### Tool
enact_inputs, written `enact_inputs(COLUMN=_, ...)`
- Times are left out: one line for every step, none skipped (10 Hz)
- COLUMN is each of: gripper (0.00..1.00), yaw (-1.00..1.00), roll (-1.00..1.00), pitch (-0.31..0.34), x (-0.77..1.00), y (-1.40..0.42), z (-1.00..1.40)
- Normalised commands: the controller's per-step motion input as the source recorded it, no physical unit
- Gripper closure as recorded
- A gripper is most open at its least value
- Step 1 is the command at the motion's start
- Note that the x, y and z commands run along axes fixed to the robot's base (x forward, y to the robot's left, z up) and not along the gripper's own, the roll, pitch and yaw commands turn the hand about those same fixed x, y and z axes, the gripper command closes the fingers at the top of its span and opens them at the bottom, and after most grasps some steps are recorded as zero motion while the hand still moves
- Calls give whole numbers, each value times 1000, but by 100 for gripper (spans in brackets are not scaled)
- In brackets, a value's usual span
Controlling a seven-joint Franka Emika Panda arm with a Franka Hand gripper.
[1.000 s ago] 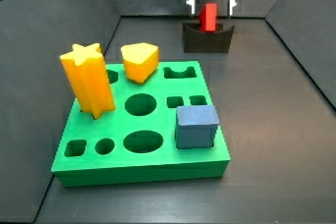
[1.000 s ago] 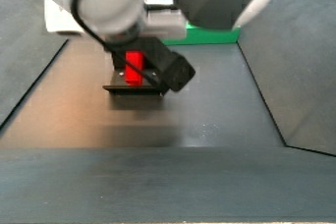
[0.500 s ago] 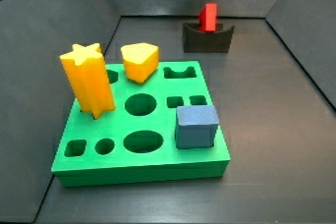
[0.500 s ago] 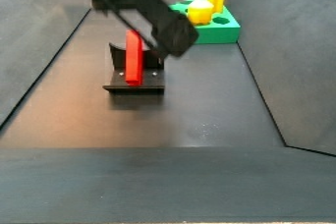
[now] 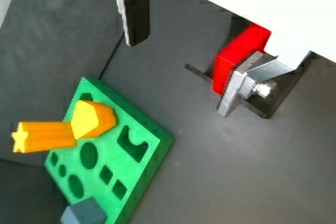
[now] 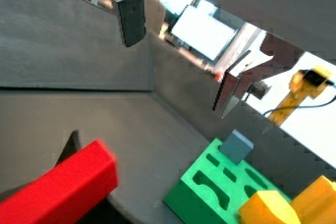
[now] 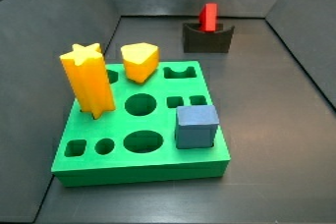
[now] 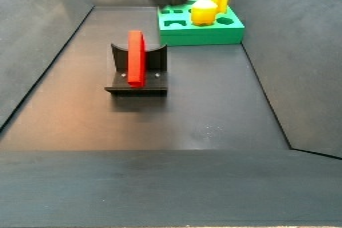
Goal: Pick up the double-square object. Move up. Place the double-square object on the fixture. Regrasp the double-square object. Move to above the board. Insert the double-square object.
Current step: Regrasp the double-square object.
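hand (image 5: pixel 184 56) has lifted clear since 0.5 s ago, now almost out of both side views; fingers (image 5: pixel 134 14) spread wide, nothing between them in both wrist views. double-square object (image 7: pixel 207 16) stays upright in the fixture (image 7: pixel 207 38), at 12 o'clock of the board (image 7: pixel 92 159). yellow star prism (image 7: pixel 88 79) and blue cube (image 7: pixel 197 127) unchanged

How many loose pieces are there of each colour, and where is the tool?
Red: 1, the double-square object, standing in the fixture
Yellow: 2, star prism and another piece on the board
Blue: 1, cube
Total: 4
Tool: above, open, empty.
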Motion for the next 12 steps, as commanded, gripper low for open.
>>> enact_inputs(gripper=0, yaw=19, roll=1000, pitch=36, x=-93, y=-467, z=103)
enact_inputs(gripper=0, yaw=19, roll=1000, pitch=35, x=-60, y=-297, z=50)
enact_inputs(gripper=0, yaw=19, roll=1000, pitch=37, x=-22, y=-78, z=38)
enact_inputs(gripper=0, yaw=19, roll=1000, pitch=39, x=-8, y=-43, z=21)
enact_inputs(gripper=0, yaw=19, roll=1000, pitch=37, x=1, y=-48, z=2)
enact_inputs(gripper=0, yaw=20, roll=1000, pitch=33, x=-10, y=-35, z=11)
enact_inputs(gripper=0, yaw=21, roll=1000, pitch=29, x=-14, y=-32, z=3)
enact_inputs(gripper=0, yaw=21, roll=1000, pitch=26, x=-12, y=-27, z=-4)
enact_inputs(gripper=0, yaw=22, roll=1000, pitch=22, x=-9, y=-23, z=-4)
enact_inputs(gripper=0, yaw=23, roll=1000, pitch=19, x=-6, y=-24, z=-2)
enact_inputs(gripper=0, yaw=25, roll=1000, pitch=19, x=-10, y=-20, z=-1)
enact_inputs(gripper=0, yaw=27, roll=1000, pitch=24, x=-6, y=-16, z=9)
